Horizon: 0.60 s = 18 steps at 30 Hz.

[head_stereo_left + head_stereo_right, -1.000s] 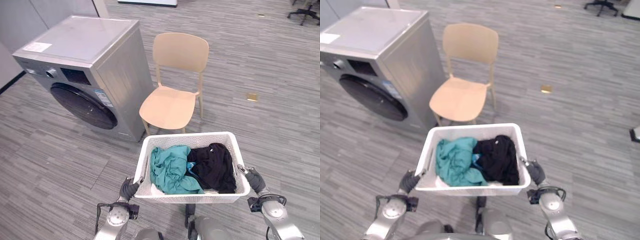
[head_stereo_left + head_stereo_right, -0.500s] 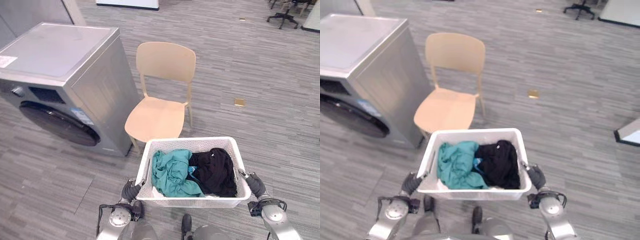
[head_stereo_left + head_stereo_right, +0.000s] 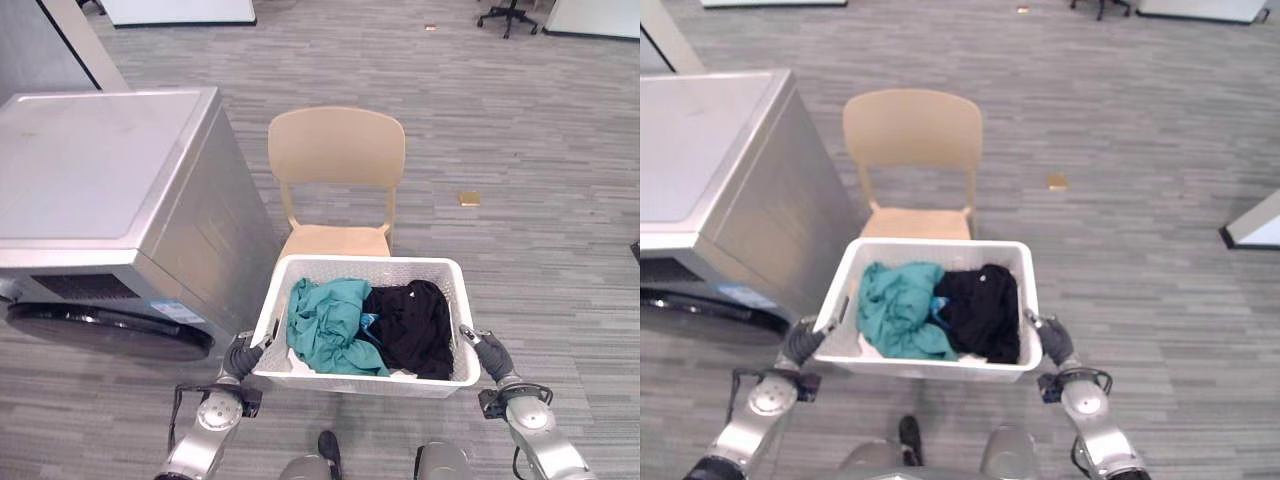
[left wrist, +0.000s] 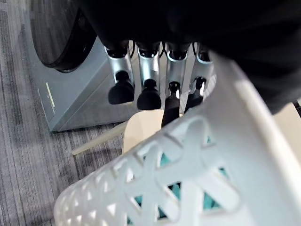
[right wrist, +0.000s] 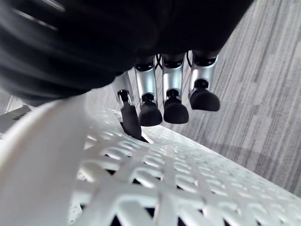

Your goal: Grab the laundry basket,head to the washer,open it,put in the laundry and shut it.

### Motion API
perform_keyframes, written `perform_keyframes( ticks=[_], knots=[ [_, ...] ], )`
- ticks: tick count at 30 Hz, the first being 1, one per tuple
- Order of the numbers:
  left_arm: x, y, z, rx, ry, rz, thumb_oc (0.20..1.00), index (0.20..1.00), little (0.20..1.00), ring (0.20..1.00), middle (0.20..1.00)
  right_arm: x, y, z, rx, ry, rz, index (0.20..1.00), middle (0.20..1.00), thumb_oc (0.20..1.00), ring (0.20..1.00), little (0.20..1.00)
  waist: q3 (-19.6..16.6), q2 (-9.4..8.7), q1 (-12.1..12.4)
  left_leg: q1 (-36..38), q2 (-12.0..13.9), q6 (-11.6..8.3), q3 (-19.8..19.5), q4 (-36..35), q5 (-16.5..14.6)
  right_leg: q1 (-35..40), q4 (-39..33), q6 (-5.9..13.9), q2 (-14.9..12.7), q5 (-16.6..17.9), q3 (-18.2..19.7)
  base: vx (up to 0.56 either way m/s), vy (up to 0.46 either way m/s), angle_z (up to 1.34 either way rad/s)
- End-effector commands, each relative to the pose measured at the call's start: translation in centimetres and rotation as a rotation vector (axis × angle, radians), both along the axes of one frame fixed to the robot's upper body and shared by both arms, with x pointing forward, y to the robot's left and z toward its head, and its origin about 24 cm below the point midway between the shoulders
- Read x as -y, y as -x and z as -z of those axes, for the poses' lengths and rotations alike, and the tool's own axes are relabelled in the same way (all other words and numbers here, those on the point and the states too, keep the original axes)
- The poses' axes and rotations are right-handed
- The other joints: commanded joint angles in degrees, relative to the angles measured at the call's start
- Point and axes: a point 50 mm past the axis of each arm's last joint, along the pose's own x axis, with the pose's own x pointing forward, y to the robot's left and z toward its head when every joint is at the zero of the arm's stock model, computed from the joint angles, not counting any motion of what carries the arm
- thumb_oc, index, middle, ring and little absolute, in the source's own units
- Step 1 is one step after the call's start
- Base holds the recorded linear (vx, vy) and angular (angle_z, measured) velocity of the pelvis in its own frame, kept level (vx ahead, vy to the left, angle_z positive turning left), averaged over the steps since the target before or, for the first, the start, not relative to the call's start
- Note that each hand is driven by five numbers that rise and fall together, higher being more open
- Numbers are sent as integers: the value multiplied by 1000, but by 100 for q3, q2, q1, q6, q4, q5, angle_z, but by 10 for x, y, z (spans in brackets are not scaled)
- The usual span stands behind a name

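Observation:
A white lattice laundry basket [image 3: 362,381] hangs in front of me, a hand at each short end. A teal garment [image 3: 323,325] and a black garment [image 3: 410,322] lie inside. My left hand [image 3: 238,356] grips the left rim, its fingers [image 4: 148,69] curled by the basket wall [image 4: 188,155]. On the right rim my right hand [image 3: 489,354] does the same, fingers [image 5: 171,82] hooked over the lattice [image 5: 155,179]. The silver washer [image 3: 100,200] stands to the left, its dark round door [image 3: 105,331] shut.
A beige plastic chair [image 3: 336,155] stands just beyond the basket, right beside the washer's side. A brass floor socket [image 3: 469,199] lies on the grey carpet further right. An office chair base [image 3: 509,14] is far back, and a white panel's corner [image 3: 1254,224] juts in at right.
The whole picture has shifted: the camera has moved, so washer and chair now sit closer and more to the left. The basket stays held in both hands as before.

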Motion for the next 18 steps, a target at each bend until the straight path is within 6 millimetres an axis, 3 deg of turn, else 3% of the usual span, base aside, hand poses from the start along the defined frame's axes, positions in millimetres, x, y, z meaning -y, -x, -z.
perform_keyframes(
  ticks=[1, 2, 3, 6, 8, 18],
  knots=[
    [23, -21, -39, 246, 120, 60, 200, 200, 200, 200, 200, 3, -25, -29, 149, 12, -33, 200, 200, 200, 200, 200, -42, -55, 33, -293, 386, -254, -153, 686, -385, 612, -1099, 405, 133, 184, -31, 98, 41, 9],
    [25, -22, -39, 251, 121, 63, 200, 200, 200, 200, 200, 1, -26, -27, 143, 14, -40, 200, 200, 200, 200, 200, -28, -66, 45, -264, 343, -247, -140, 651, -384, 685, -1226, 386, 145, 178, -74, 163, -16, 18],
    [29, -22, -38, 246, 128, 64, 200, 200, 200, 200, 200, -2, -26, -23, 123, 12, -50, 200, 200, 200, 200, 200, -72, -95, 56, -202, 286, -254, -193, 546, -364, 803, -1470, 389, 296, 149, 124, 162, -50, 26],
    [27, -24, -35, 242, 126, 34, 200, 200, 200, 200, 200, -11, -33, -21, 115, -2, -71, 200, 200, 200, 200, 200, -164, -91, 152, -275, 264, -317, -215, 324, -251, 907, -1990, 403, 327, 291, 42, 87, -67, 33],
    [30, -35, -37, 269, 118, -14, 200, 200, 200, 200, 200, -23, -44, -28, 157, -23, -73, 200, 200, 200, 200, 200, -196, -36, 222, -437, 252, -380, -298, 84, -96, 874, -2312, 426, 315, 414, -62, -37, -34, 7],
    [58, -88, -65, 416, 62, -41, 200, 200, 200, 200, 200, -69, -86, -62, 320, -67, -77, 200, 200, 200, 200, 200, 50, 156, 246, -1613, 146, -363, -429, -66, 231, -363, -2207, 442, 207, 664, 82, -103, 73, 10]
  ],
)
